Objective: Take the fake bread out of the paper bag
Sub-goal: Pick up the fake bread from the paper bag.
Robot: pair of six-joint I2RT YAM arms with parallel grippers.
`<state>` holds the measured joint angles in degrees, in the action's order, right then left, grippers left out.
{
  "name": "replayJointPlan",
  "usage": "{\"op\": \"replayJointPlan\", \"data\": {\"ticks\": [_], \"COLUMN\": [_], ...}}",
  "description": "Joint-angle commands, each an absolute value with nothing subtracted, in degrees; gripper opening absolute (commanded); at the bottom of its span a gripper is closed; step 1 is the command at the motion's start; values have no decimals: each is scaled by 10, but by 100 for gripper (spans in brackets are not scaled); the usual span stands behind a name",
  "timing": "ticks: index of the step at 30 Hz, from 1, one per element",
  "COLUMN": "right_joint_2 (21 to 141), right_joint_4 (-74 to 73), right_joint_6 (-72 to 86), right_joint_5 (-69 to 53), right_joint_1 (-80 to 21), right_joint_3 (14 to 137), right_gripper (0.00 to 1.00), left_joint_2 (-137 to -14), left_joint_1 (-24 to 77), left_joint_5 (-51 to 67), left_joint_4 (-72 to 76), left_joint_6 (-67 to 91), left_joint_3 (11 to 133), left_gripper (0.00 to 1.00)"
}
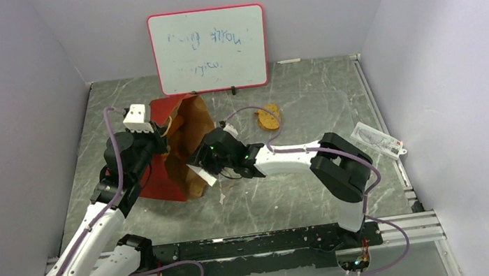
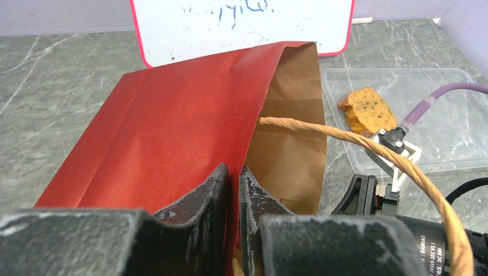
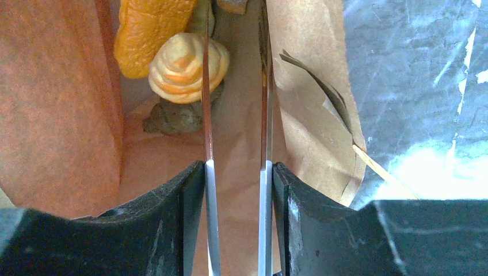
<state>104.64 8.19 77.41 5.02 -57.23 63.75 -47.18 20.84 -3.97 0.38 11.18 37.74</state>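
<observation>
Two pieces of fake bread show deep in the paper bag [image 2: 172, 132]: an orange loaf [image 3: 147, 34] and, touching it, a swirled roll [image 3: 184, 66]. The bag lies tipped over with its mouth turned toward your right arm. Your left gripper [image 2: 234, 175] is clamped tight on the red upper edge, which looks meant to keep that mouth propped up. Your right gripper [image 3: 235, 34] reaches inside, jaws about half apart and holding nothing, the roll just beside one finger. A brown slice [image 1: 268, 116] already sits outside on a clear tray [image 2: 449, 115], near the bag.
</observation>
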Motion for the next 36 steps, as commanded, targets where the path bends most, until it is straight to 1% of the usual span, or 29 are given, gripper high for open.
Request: {"op": "replayJointPlan", "data": {"ticks": [1, 17, 26, 28, 30, 36], "right_joint_2": [1054, 1120, 1153, 1154, 1152, 1120], "right_joint_4": [66, 124, 151, 148, 146, 146], "right_joint_6": [794, 795, 786, 781, 779, 776], "right_joint_5": [73, 61, 53, 54, 54, 63], "right_joint_1": [-574, -542, -528, -528, -528, -529], "right_joint_3": [656, 688, 709, 712, 708, 667], "right_gripper": [45, 44, 40, 37, 30, 7], "left_joint_2": [-469, -483, -483, -483, -483, -487], "left_joint_1": [214, 219, 219, 219, 219, 219], "left_joint_5": [-41, -33, -35, -38, -42, -73], "left_joint_4": [26, 21, 20, 20, 18, 12], "left_joint_6": [122, 115, 116, 117, 119, 140], "left_joint_3": [385, 384, 384, 385, 386, 390], "left_gripper": [7, 7, 7, 7, 7, 7]}}
